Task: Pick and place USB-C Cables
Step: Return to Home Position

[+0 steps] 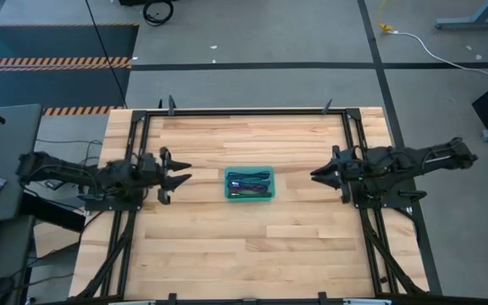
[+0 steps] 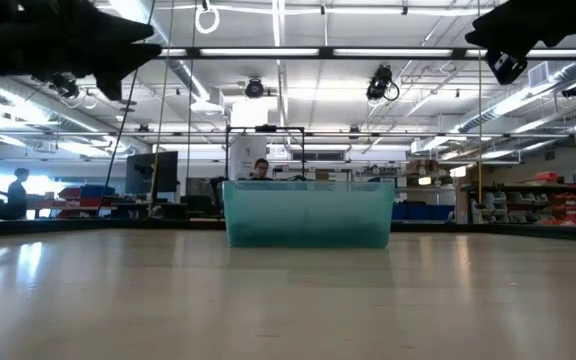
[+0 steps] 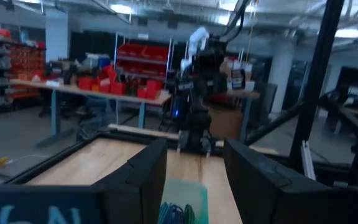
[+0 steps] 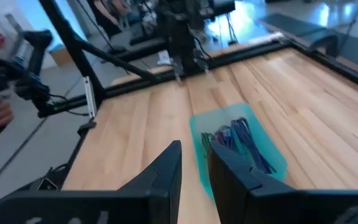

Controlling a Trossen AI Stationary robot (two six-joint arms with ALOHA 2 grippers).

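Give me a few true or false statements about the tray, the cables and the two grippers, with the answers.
1. The teal tray sits near the middle of the table. True.
2. The cables lie loose on the wood beside the tray. False: they lie inside the tray.
3. The left gripper holds a cable. False: it is open and empty, left of the tray.
4. The right gripper hangs clear of the tray, on its other side. True.

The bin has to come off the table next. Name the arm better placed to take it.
Left, probably. The left gripper and right gripper face the teal bin from similar gaps, but the left is open wider, the bin centred ahead between its fingers.
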